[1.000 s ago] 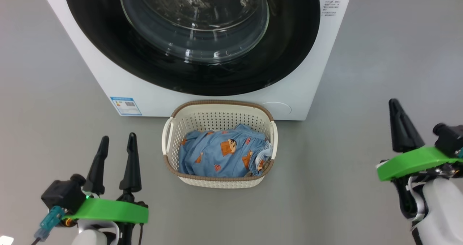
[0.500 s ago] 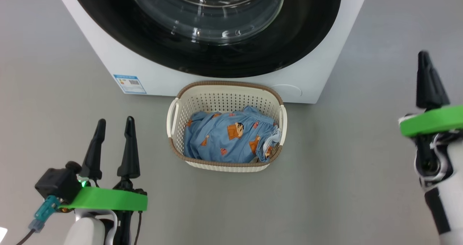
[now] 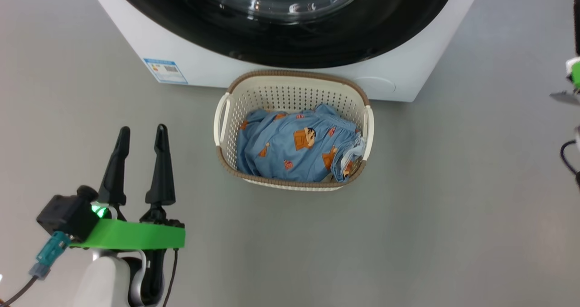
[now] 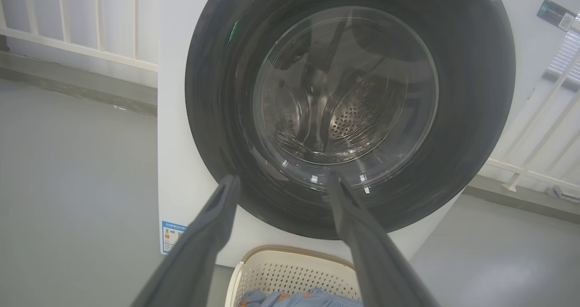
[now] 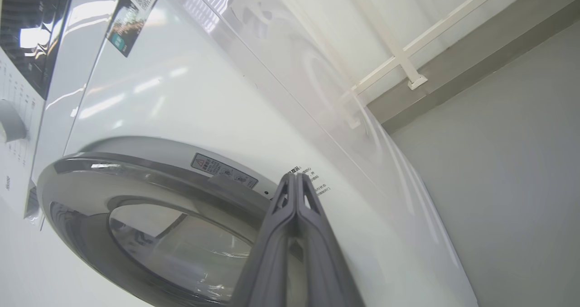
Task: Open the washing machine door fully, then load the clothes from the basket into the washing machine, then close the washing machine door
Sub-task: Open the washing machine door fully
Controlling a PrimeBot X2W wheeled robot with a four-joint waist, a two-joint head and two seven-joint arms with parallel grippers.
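The washing machine door [image 3: 290, 44] is seen closed against the washing machine [image 3: 408, 71] along the top of the head view, so the opening step is judged not yet done. The basket [image 3: 294, 87] is set just in front of the machine's base at upper centre, and the clothes [image 3: 294, 148] are heaped inside it, untouched. The left gripper [image 3: 141, 129] is held at the lower left, well apart from the basket, with its fingers spread wide and nothing between them. In the right wrist view the right gripper [image 5: 294, 178] is shown at lower centre with its fingers pressed flat together on nothing, the tip close to the door's edge beside a small warning label [image 5: 224, 170]; whether the door is touched cannot be told. Several failures can be foreseen. If the door edge is caught too shallowly, the joined fingers could be slipped off the glossy rim and the latch left engaged. If the tip is driven in off line, the white panel could be scraped. If the door is swung only part way, the drum mouth would be left obstructed for loading.
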